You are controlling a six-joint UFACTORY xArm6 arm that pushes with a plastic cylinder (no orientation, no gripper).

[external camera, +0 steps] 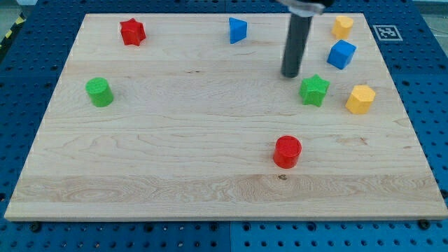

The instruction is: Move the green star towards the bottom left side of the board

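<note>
Pushing starts from your tip (pixel 290 74), which sits just up-left of the green star (pixel 314 89) near the desk's right edge; no gripper exists to report. Circle to the star's upper-right side, then drive it diagonally, passing above the red cylinder (pixel 287 152).

The arm that carries the straight dark rod (pixel 294 45) is cut off by the view's top edge at about one o'clock, so only its grey end shows, with the rod and my tip (pixel 290 74) below it. The blue perforated base (pixel 434 105) runs past every edge of the view. A square black-and-white printed marker (pixel 387 31) at two o'clock is too small to read. A yellow-and-black striped strip (pixel 12 26) at ten o'clock is clipped by the view's left edge.
</note>
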